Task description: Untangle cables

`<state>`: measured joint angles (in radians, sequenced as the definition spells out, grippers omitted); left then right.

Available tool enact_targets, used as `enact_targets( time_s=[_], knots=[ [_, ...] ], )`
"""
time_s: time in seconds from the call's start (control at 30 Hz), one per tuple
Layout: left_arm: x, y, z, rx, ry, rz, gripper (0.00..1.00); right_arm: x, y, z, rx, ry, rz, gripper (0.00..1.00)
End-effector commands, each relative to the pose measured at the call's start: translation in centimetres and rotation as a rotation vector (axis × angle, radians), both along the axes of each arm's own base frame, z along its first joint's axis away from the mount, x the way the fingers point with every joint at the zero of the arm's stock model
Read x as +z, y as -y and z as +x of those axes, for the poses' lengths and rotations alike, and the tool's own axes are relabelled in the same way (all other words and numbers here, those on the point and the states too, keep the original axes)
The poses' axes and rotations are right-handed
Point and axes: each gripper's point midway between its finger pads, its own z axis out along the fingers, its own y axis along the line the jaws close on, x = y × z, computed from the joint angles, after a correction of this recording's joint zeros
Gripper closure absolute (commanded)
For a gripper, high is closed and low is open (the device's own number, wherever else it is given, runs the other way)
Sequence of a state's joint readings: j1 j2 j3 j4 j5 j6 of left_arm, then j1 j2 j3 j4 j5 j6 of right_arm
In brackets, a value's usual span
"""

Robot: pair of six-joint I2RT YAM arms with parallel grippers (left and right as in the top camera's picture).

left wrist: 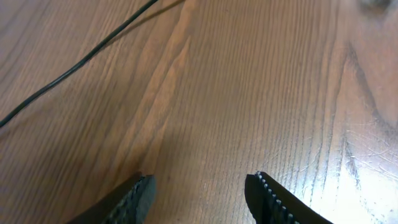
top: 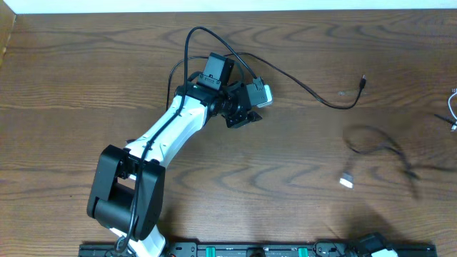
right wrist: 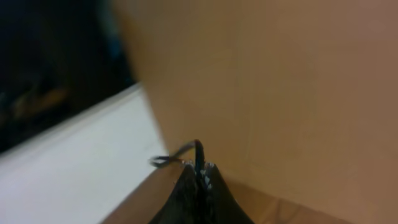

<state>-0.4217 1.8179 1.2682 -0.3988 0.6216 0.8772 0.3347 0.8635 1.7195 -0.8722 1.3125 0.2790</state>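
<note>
**Item 1, left pincer [left wrist: 202, 191].** The fingers stand moderately apart with nothing between them, tips low over the bare wooden surface [top: 71, 71]. The first black cable [top: 314, 96] crosses the upper left of the left wrist view, apart from both fingers and not gripped.

**Item 2, right pincer [right wrist: 200, 171].** It is closed tight on a thin dark cord [right wrist: 198, 150] that rises from between the tips. This pincer does not show overhead, so I cannot confirm which cable this is.

**Item 3, cables.**
- The first black cable lies as 1 open strand from beside the left wrist to its plug [top: 363, 81].
- The second black cable [top: 378, 139] sits right of centre, blurred, with a small white connector [top: 346, 182] near its lower end.
- The white cable [top: 453, 107] shows only at the right edge.
- No crossing between the 3 is visible overhead.

**Assessment.** The step in hand appears to be taking up the first black cable.

**Recommendations:**
- Shift the left pincer toward the strand and set the fingers astride it.
- Lower until the tips meet the wood, and close fully, since the cord is thin.
- Grip mid-strand, clear of the plug.
- Draw slowly away from the second black cable.
- Keep clear of the arm's own thick wires [top: 193, 36] looping close by.
</note>
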Motion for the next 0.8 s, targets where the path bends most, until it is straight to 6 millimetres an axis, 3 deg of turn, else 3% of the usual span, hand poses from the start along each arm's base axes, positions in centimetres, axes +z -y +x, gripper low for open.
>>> enact_targets(
  time_s=[0.0, 0.27, 0.43, 0.6, 0.77],
  knots=[
    [-0.2, 0.1, 0.2, -0.011, 0.012, 0.008, 0.47, 0.5, 2.1, -4.2, -0.214, 0.057, 0.023, 0.99],
    [-0.4, -0.1, -0.2, 0.0, -0.017, 0.013, 0.47, 1.6, 2.4, -5.0, -0.274, 0.15, 0.068, 0.99],
    [-0.5, -0.2, -0.3, 0.001, -0.024, 0.016, 0.47, 1.5, 2.2, -3.5, -0.309, 0.1, 0.039, 0.98],
    [-0.6, -0.3, -0.6, 0.001, -0.04, 0.023, 0.47, 1.2, 2.2, 1.1, -0.291, -0.015, -0.025, 0.99],
    [-1.1, -0.6, -1.4, 0.0, -0.079, 0.041, 0.47, -0.6, 4.9, 8.7, -0.208, -0.213, -0.094, 0.99]
  ],
)
